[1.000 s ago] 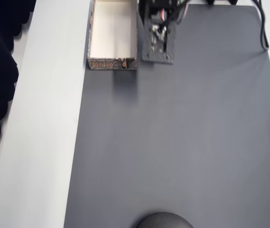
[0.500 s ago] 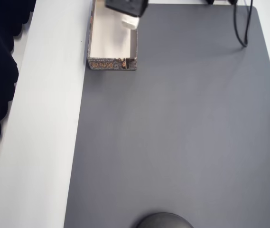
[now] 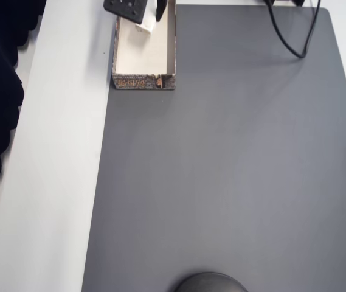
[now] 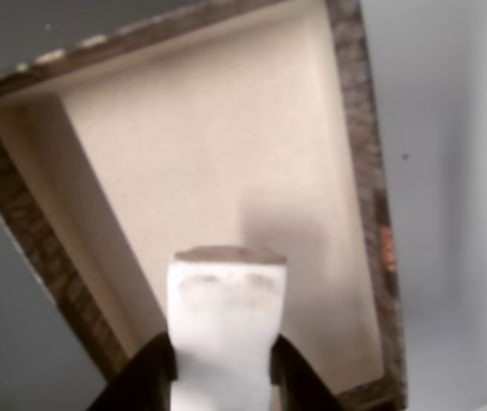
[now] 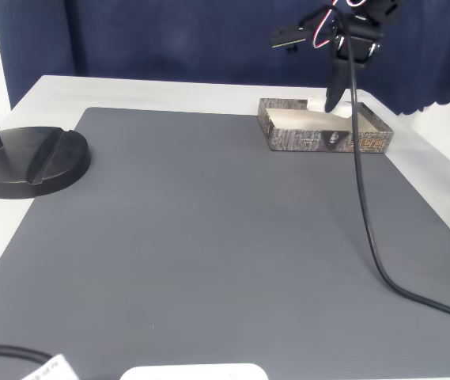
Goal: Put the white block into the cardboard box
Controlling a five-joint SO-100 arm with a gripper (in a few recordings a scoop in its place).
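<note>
Since half a second earlier, the white block (image 4: 224,330) had been carried further left in the overhead view, and it was held above the cream floor of the cardboard box (image 3: 144,81), clamped between the two dark fingers of the gripper (image 4: 222,377). Pretty much everything else, the box on the grey mat (image 3: 221,170) included, was left unmoved.

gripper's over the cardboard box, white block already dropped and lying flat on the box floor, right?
Not dropped. The wrist view shows the white block clamped between the dark fingers, above the cream floor of the cardboard box. The rest holds: the gripper is over the box, as the overhead view shows.
</note>
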